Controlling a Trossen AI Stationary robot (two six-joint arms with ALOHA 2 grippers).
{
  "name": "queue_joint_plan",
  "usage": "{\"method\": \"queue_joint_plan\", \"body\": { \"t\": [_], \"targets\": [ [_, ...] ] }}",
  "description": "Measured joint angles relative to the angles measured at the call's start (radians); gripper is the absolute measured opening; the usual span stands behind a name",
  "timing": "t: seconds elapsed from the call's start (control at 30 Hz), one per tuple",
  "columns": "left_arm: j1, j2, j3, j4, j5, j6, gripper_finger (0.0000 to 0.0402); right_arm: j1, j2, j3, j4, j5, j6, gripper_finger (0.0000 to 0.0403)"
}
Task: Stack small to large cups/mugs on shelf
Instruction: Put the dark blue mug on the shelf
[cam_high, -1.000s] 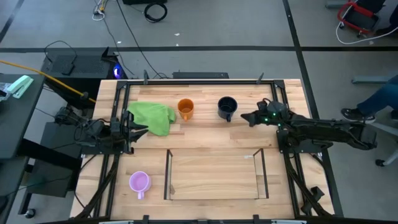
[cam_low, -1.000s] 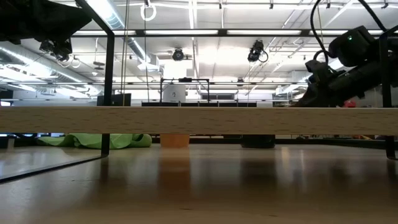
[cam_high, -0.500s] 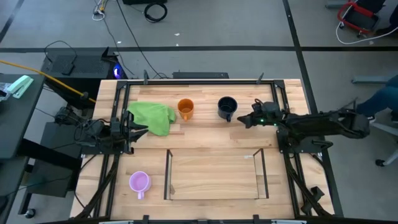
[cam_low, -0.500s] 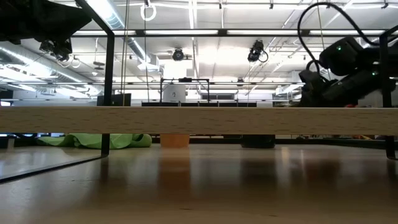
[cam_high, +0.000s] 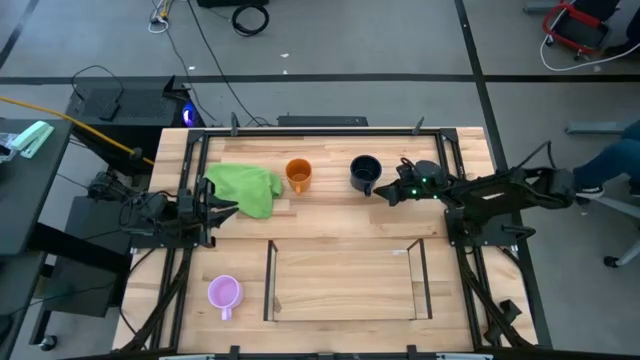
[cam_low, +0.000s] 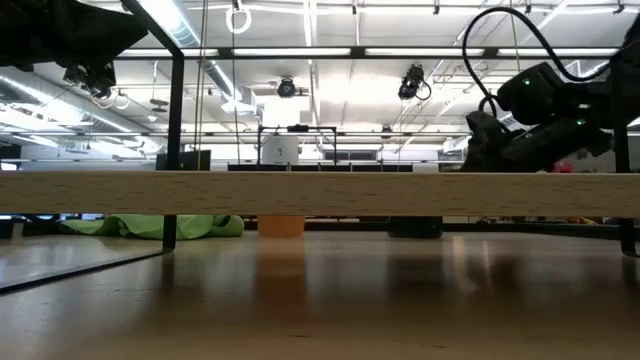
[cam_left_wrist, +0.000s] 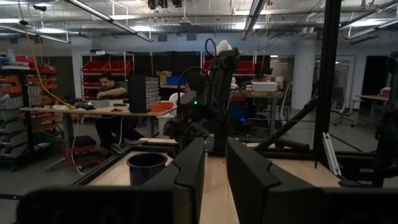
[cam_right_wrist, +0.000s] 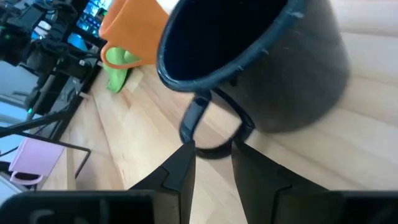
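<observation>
Bare wood between black mug (cam_high: 364, 172) and orange mug (cam_high: 298, 175).

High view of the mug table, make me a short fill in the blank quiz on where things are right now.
1. The right gripper is closest to the ____ mug.
2. The green cloth lies beside the ____ mug.
3. The shelf holds ____ mugs.
4. The left gripper waits beside the ____.

Missing words: black; orange; no; green cloth

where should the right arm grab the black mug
By its handle, probably. The black mug stands upright with the loop facing the right end effector, which sits level with it, fingers slightly parted; come in from that side and pinch the loop.
</observation>
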Motion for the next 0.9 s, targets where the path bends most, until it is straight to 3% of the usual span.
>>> {"method": "queue_joint_plan", "body": {
  "t": [0.53,0.9],
  "targets": [
    [0.000,0.000,0.000,-0.027,0.000,-0.034,0.0073,0.000,0.152,0.105,-0.013,-0.042,-0.029,0.0112],
    [0.000,0.000,0.000,-0.026,0.000,-0.035,0.0070,0.000,0.163,0.114,-0.005,-0.045,-0.047,0.0112]
  ]
}}
